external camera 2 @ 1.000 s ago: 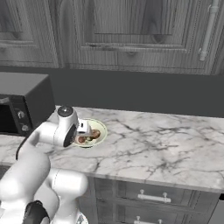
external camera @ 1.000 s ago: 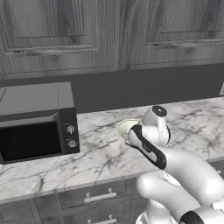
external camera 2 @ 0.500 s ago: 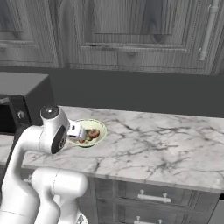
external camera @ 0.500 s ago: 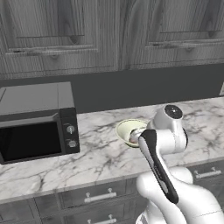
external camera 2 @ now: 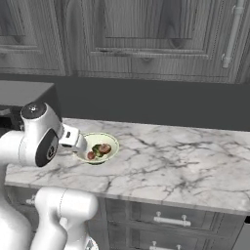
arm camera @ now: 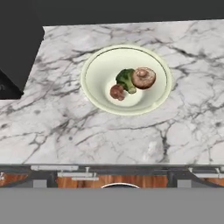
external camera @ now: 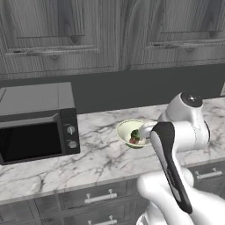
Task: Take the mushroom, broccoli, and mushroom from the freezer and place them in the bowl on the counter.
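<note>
The gripper's fingers stand wide apart, holding nothing. On the counter (arm camera: 183, 131), the black microwave (external camera: 37, 125) stands left of the bowl (arm camera: 94, 94), which holds the larger mushroom (arm camera: 143, 77), the broccoli (arm camera: 125, 80) and a smaller mushroom (arm camera: 117, 92), all touching.

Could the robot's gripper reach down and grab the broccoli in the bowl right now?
Probably yes. The broccoli lies uncovered in the bowl, between two mushrooms; nothing covers it from above.

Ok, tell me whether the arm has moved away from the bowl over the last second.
Yes. In the left base view the arm has pulled back toward the camera, off the bowl, which sits put beside the microwave.
</note>
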